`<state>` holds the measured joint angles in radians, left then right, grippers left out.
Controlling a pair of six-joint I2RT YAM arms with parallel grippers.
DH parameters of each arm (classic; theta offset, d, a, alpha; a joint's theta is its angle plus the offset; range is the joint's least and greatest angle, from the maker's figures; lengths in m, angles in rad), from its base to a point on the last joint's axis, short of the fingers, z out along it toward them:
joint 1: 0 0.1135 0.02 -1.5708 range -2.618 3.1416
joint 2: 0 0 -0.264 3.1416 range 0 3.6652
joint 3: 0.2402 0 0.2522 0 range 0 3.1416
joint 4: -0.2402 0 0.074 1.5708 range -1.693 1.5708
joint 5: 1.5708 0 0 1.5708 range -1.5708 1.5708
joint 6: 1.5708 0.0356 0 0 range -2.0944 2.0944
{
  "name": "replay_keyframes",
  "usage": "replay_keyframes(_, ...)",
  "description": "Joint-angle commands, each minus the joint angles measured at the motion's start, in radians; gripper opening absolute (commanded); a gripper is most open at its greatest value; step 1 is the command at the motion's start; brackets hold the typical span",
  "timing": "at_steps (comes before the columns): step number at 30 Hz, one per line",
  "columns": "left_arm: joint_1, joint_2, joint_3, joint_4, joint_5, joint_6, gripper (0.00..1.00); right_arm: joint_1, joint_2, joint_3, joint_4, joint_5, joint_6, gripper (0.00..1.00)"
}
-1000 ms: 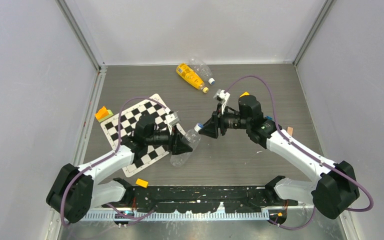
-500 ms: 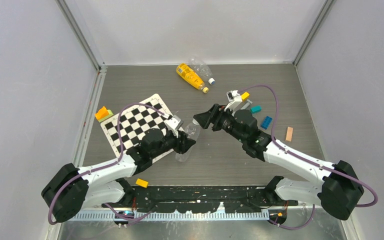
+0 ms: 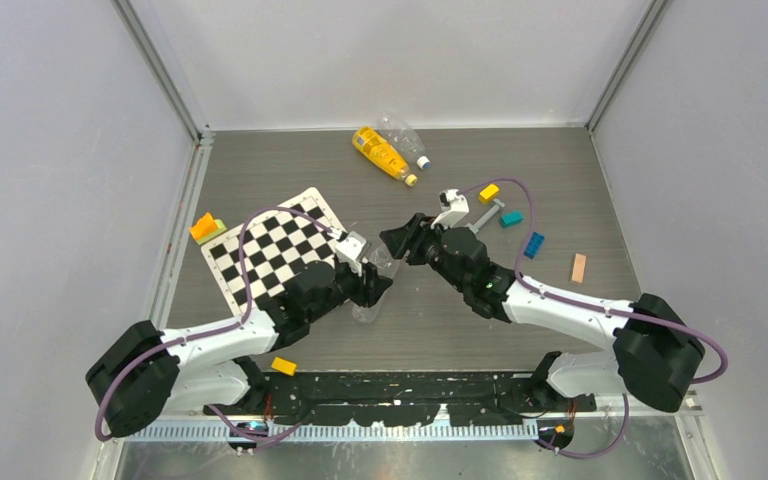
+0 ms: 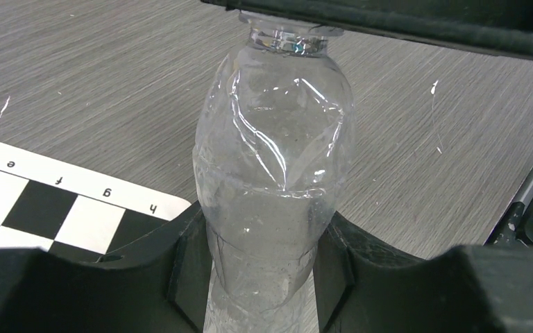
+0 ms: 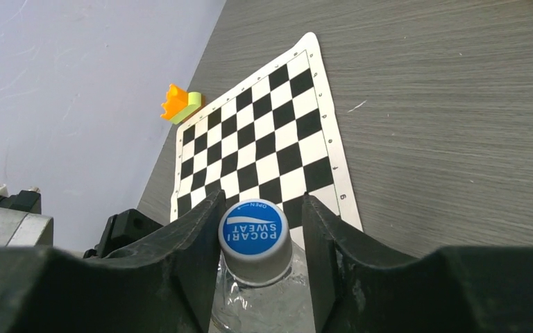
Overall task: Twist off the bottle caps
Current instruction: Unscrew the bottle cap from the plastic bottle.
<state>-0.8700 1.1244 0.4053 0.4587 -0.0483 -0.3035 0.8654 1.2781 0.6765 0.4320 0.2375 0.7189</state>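
A clear crinkled bottle [image 4: 271, 152] stands upright in my left gripper [image 4: 264, 216], which is shut on its lower body; in the top view the bottle [image 3: 368, 312] is at the table's middle, with the left gripper [image 3: 375, 285] on it. Its blue-topped cap [image 5: 253, 232] sits between the fingers of my right gripper [image 5: 262, 208]. The jaws straddle the cap: one touches it, the other stands a small gap off. In the top view the right gripper [image 3: 396, 241] is over the bottle top. A yellow-orange bottle [image 3: 380, 152] with a yellow cap [image 3: 411, 181] and another clear bottle [image 3: 400, 133] with a pale cap [image 3: 423, 161] lie at the back.
A checkerboard mat [image 3: 270, 250] lies left of the held bottle. An orange and green block [image 3: 205, 227] sits by the left wall. Yellow [image 3: 489, 192], teal [image 3: 511, 218], blue [image 3: 533, 245] and tan [image 3: 579, 267] blocks lie on the right. An orange block [image 3: 283, 366] lies near the front edge.
The left gripper has tipped the bottle up from a slant to upright. The right gripper has turned and come over the cap, its fingers now on either side of it.
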Motion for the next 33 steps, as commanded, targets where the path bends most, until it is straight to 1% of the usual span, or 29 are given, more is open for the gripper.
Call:
replay_keyframes(1,-0.011,-0.003,0.037,0.073,-0.035,0.003,0.08,0.015,0.031,0.039,0.098,0.065,0.013,0.47)
replay_keyframes(2,-0.012,-0.003,0.034,0.072,-0.036,0.004,0.08,0.015,0.038,0.039,0.104,0.066,0.013,0.46)
replay_keyframes(4,-0.012,-0.007,0.032,0.072,-0.036,0.004,0.08,0.015,0.045,0.037,0.115,0.064,0.013,0.37)
replay_keyframes(5,-0.012,-0.010,0.031,0.072,-0.036,0.004,0.08,0.015,0.049,0.037,0.119,0.062,0.013,0.27)
replay_keyframes(6,-0.012,-0.012,0.029,0.072,-0.035,0.004,0.08,0.015,0.050,0.037,0.120,0.055,0.012,0.22)
replay_keyframes(7,-0.012,-0.015,0.027,0.072,-0.033,0.006,0.08,0.015,0.052,0.035,0.125,0.049,0.009,0.14)
replay_keyframes(9,-0.012,-0.017,0.027,0.069,-0.014,0.011,0.08,0.015,0.047,0.024,0.144,0.039,0.006,0.09)
replay_keyframes(10,-0.012,-0.017,0.027,0.071,0.007,0.016,0.08,0.015,0.044,0.018,0.155,0.025,0.006,0.03)
replay_keyframes(11,-0.012,-0.018,0.027,0.071,0.030,0.025,0.08,0.015,0.035,0.010,0.170,0.014,-0.001,0.02)
replay_keyframes(15,0.013,-0.030,0.036,0.052,0.173,0.052,0.07,-0.003,-0.014,-0.001,0.172,-0.099,-0.031,0.00)
replay_keyframes(16,0.035,-0.033,0.039,0.047,0.226,0.047,0.07,-0.018,-0.023,-0.009,0.177,-0.161,-0.031,0.01)
replay_keyframes(17,0.061,-0.035,0.036,0.060,0.295,0.033,0.07,-0.028,-0.042,-0.015,0.193,-0.192,-0.029,0.01)
replay_keyframes(19,0.125,-0.036,0.014,0.141,0.475,-0.015,0.07,-0.066,-0.064,-0.033,0.237,-0.371,-0.014,0.00)
replay_keyframes(20,0.154,-0.031,0.006,0.185,0.556,-0.044,0.07,-0.094,-0.071,-0.047,0.257,-0.410,0.004,0.00)
replay_keyframes(21,0.179,-0.026,0.000,0.224,0.620,-0.079,0.07,-0.108,-0.082,-0.054,0.299,-0.495,0.012,0.00)
replay_keyframes(23,0.212,-0.011,-0.003,0.282,0.724,-0.123,0.07,-0.155,-0.096,-0.076,0.366,-0.592,0.033,0.00)
replay_keyframes(26,0.224,0.017,-0.002,0.376,0.814,-0.181,0.07,-0.169,-0.107,-0.097,0.442,-0.689,0.037,0.00)
replay_keyframes(29,0.223,0.073,-0.006,0.540,0.903,-0.269,0.08,-0.170,-0.105,-0.102,0.513,-0.788,0.045,0.00)
replay_keyframes(31,0.227,0.123,-0.006,0.659,0.951,-0.333,0.08,-0.170,-0.108,-0.107,0.547,-0.817,0.053,0.00)
replay_keyframes(32,0.229,0.142,-0.005,0.706,0.963,-0.359,0.08,-0.170,-0.120,-0.111,0.553,-0.794,0.056,0.00)
replay_keyframes(33,0.232,0.155,-0.002,0.709,0.958,-0.376,0.08,-0.170,-0.139,-0.119,0.544,-0.771,0.057,0.01)
